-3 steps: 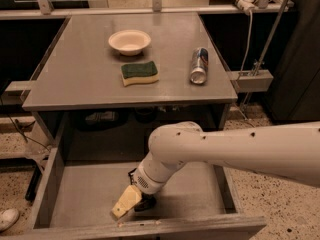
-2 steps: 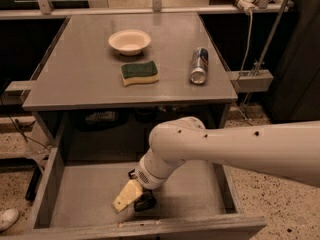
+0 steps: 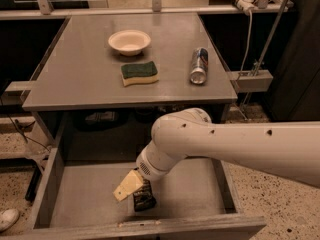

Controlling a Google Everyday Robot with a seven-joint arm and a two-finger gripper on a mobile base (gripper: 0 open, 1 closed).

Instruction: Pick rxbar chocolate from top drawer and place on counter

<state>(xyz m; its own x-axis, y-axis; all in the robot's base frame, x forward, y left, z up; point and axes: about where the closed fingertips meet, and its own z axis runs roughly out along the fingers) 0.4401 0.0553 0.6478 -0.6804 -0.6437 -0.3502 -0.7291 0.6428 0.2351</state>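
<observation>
The open top drawer point(image 3: 85, 194) fills the lower part of the camera view, below the grey counter point(image 3: 90, 84). My white arm reaches down into it from the right. My gripper point(image 3: 132, 191) hangs over the drawer's front middle. One yellowish finger point(image 3: 127, 186) shows, to the left of the rxbar chocolate point(image 3: 144, 199). The black bar is not held in the open jaws; it rests on the drawer floor. The other finger is hidden behind the wrist.
On the counter stand a white bowl point(image 3: 129, 41), a green-and-yellow sponge point(image 3: 139, 73) and a can lying on its side point(image 3: 199, 65). The drawer's low side walls point(image 3: 49, 184) and front lip point(image 3: 150, 228) ring the gripper. A pole with cables point(image 3: 265, 39) rises at the right.
The gripper has risen a little and shifted slightly right inside the drawer, but the black bar has stayed on the drawer floor. The things on the counter have not moved.
</observation>
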